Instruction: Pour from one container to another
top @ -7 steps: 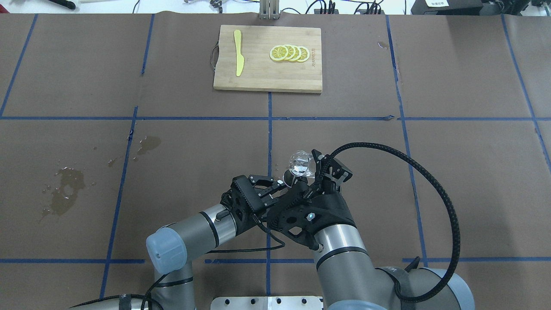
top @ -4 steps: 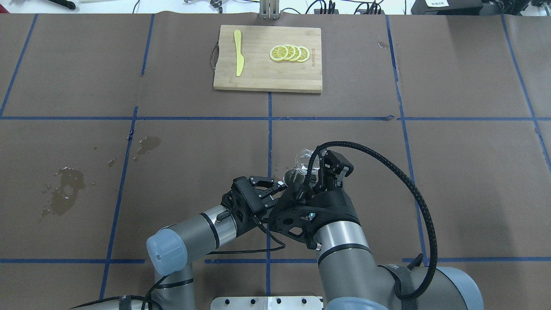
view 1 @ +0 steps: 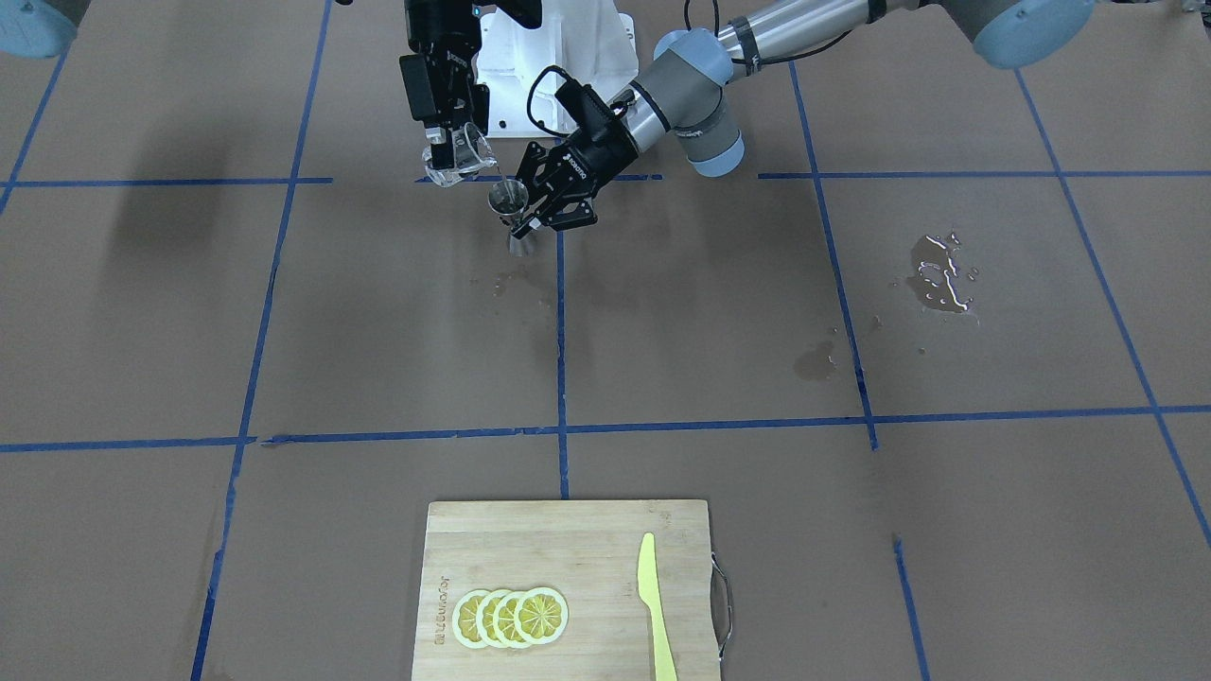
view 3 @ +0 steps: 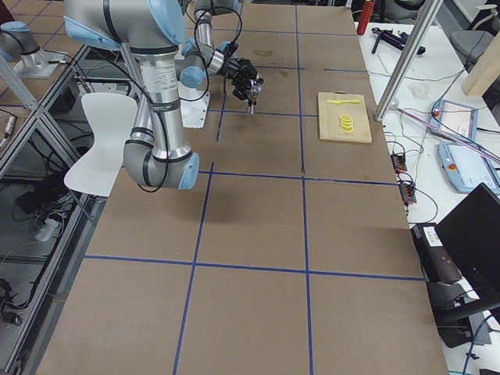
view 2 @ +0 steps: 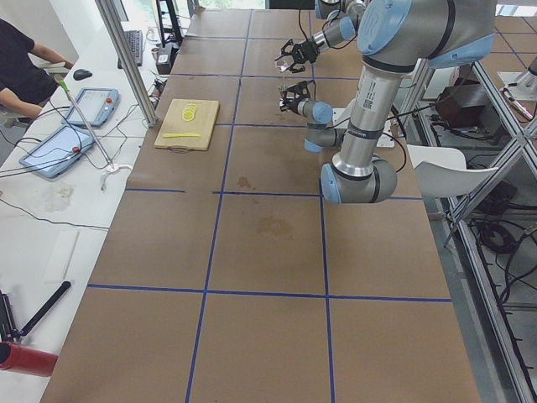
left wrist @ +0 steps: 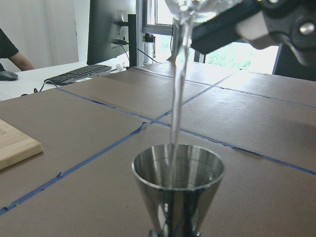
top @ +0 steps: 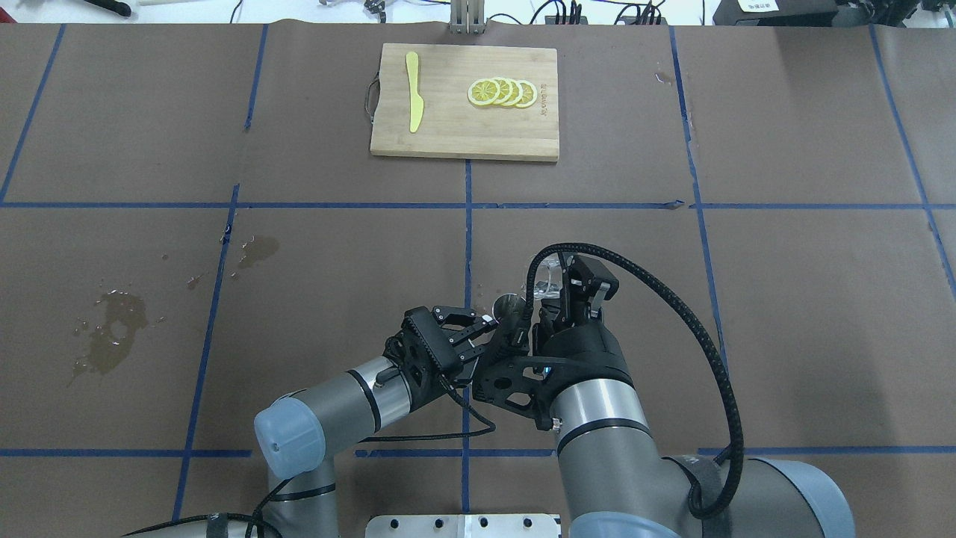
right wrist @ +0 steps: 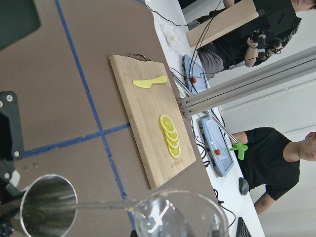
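The pour is under way and, as I judge it, not finished. On the tabletop [view 1: 662, 359], which carries wet patches [view 1: 937, 274] well off to the robot's left, the glass beaker [view 1: 457, 156] hangs tipped just above and beside the steel jigger [view 1: 511, 213]. The left wrist view shows a thin stream of clear liquid [left wrist: 178, 98] falling from the beaker's lip into the jigger's open upper cone. Liquid already sits low in that cone, well under the rim. How much is left in the beaker I cannot tell. What remains is to let the cone fill, bring the beaker upright and set it down. The cutting board [view 1: 568, 558] at the far edge plays no part here.

The right arm [top: 597, 418] reaches forward near the middle of the tabletop with its wrist rolled over, so that the beaker's spout points down towards the jigger. The left arm [top: 336, 403] comes in low from the side, its forearm almost level. The right gripper [view 1: 452, 142] is clamped on the beaker's wall and carries it clear of the tabletop. The left gripper [view 1: 530, 216] is closed around the jigger's narrow waist and holds it upright. The jigger's lower cone hangs clear of the tabletop, close in front of the robot's base.
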Tool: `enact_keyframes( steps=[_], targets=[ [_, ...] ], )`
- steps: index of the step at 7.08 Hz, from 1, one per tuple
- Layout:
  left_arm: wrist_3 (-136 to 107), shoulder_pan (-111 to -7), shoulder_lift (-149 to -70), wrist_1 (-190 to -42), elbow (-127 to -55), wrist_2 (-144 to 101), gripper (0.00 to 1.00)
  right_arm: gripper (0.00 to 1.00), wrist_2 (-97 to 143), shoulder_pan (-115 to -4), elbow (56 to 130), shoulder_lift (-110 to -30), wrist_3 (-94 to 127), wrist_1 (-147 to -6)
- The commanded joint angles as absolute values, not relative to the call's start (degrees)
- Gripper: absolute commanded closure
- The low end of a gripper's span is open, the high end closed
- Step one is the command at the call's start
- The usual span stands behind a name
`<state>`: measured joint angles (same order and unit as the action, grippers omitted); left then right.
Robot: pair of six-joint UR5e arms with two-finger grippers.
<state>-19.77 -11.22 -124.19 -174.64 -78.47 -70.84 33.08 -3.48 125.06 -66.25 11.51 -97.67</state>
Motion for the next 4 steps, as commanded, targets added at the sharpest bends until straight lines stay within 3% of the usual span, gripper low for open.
enact_keyframes(
  steps=[1, 4],
  targets=[
    [-19.8, -11.2, -124.2, -174.6, -78.4, -70.8, 1.00, 1.00, 33.0, -3.6, 125.2, -66.2, 8.3, -98.3],
    [-19.8, -11.2, -124.2, -174.6, -78.4, -70.8, 1.00, 1.00, 33.0, -3.8, 125.2, -64.2, 6.7, -102.5]
  ],
)
